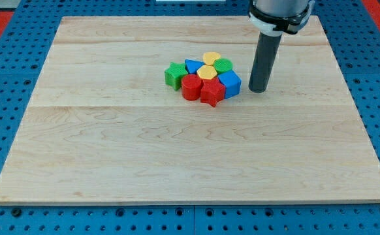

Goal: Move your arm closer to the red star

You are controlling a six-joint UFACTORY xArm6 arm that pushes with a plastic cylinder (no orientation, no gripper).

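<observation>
My tip (pixel 258 90) sits just right of the blue cube (pixel 230 82), which blocks the direct line to the red star (pixel 211 93). Bare board (pixel 177 163) below the cluster; star reachable from there.

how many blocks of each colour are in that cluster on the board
red: 2, the red cylinder and the red star
blue: 2, the blue triangle and the blue cube
green: 2, the green star and the green cylinder
yellow: 2, the yellow heart and the yellow hexagon
total: 8
</observation>
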